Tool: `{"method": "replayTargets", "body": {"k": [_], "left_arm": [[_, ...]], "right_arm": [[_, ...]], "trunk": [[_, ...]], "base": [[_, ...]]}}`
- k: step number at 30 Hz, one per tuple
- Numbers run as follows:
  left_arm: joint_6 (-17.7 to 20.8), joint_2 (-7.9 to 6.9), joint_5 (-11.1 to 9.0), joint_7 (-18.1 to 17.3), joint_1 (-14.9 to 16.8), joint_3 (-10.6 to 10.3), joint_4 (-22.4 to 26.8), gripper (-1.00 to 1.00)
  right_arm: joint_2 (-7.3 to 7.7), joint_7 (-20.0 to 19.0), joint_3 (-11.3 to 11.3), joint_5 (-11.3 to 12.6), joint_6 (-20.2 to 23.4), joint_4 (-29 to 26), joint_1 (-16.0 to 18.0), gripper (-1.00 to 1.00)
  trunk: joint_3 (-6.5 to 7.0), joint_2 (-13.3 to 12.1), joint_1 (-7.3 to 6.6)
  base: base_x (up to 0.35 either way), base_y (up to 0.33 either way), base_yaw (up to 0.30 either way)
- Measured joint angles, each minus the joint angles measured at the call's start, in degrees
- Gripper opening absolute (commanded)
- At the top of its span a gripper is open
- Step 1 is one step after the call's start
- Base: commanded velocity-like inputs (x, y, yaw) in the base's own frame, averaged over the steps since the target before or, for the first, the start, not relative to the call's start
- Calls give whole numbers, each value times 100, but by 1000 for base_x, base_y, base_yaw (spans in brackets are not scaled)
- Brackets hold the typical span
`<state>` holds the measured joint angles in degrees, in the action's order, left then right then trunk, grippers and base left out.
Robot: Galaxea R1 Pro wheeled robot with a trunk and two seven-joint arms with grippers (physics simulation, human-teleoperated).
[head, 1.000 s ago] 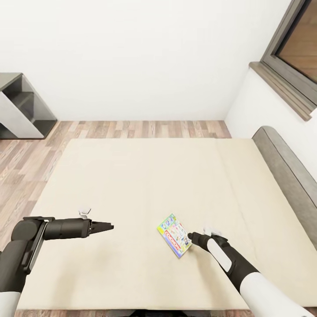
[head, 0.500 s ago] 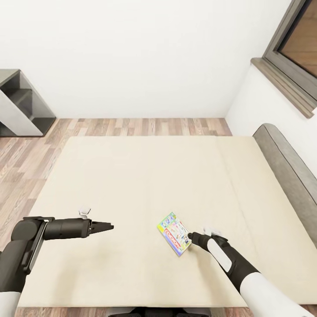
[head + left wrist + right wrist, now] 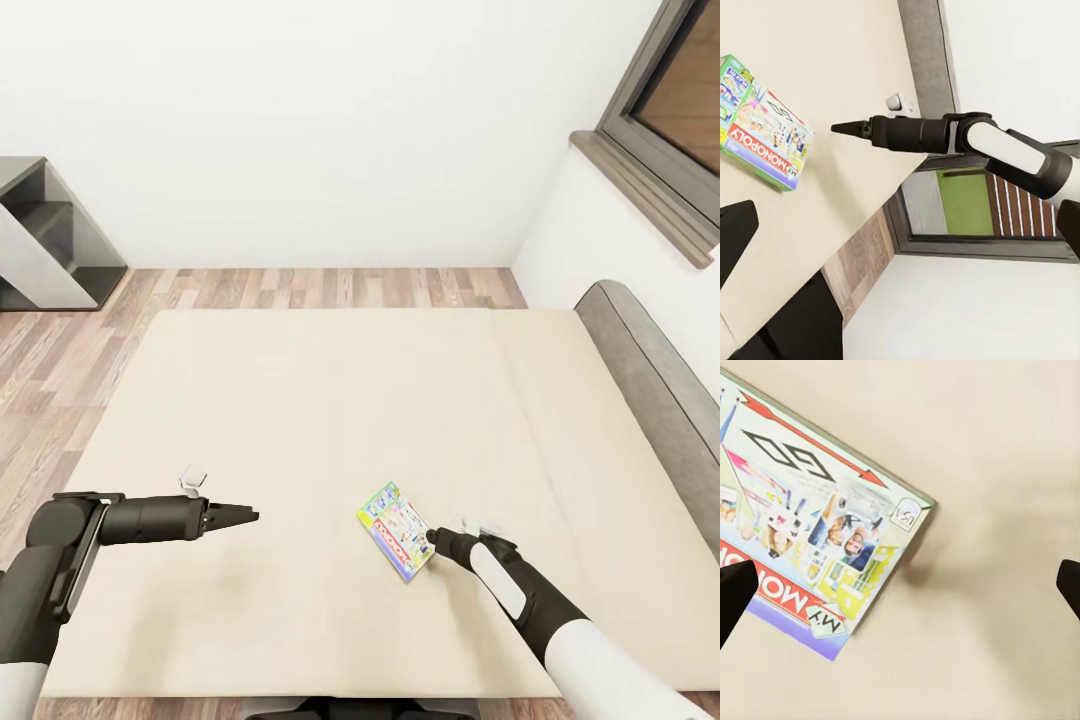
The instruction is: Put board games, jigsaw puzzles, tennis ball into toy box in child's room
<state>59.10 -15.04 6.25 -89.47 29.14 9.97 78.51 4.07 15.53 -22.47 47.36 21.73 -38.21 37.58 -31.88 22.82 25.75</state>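
One board game [image 3: 396,518], a Monopoly box [image 3: 761,124], is seen lying flat on the bed [image 3: 330,420], close to the near edge and right of centre. One bed is counted, with a beige mattress and a grey padded frame [image 3: 655,375] along its right edge.

Two end effectors are visible. The right end effector [image 3: 434,541] is held just beside the box's right corner; in the right wrist view its fingertips [image 3: 735,589] are spread wide, with nothing gripped. The left end effector [image 3: 245,516] is held over the mattress, well apart from the box, its jaws spread wide with nothing between them.

One dark grey shelf unit [image 3: 45,240] stands on the wood-plank floor [image 3: 330,288].
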Motion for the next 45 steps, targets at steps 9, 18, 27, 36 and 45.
{"method": "replayTargets", "body": {"k": [9, 18, 27, 36, 45], "left_arm": [[0, 2, 0, 0, 0, 0, 0, 100], [0, 8, 0, 0, 0, 0, 0, 100], [0, 9, 0, 0, 0, 0, 0, 100], [0, 9, 0, 0, 0, 0, 0, 100], [0, 9, 0, 0, 0, 0, 0, 100]], "right_arm": [[5, 0, -4, 1, 6, 6, -1, 100], [6, 0, 14, 6, 8, 10, -1, 100], [3, 0, 22, 15, 26, 5, 0, 100], [5, -4, 26, 15, 18, -4, 0, 100], [9, -137, 19, 11, 17, -304, -3, 100]], "trunk": [[0, 0, 0], [0, 0, 0], [0, 0, 0], [0, 0, 0], [0, 0, 0]], "base": [[0, 0, 0], [0, 0, 0], [0, 0, 0], [0, 0, 0], [0, 0, 0]]}}
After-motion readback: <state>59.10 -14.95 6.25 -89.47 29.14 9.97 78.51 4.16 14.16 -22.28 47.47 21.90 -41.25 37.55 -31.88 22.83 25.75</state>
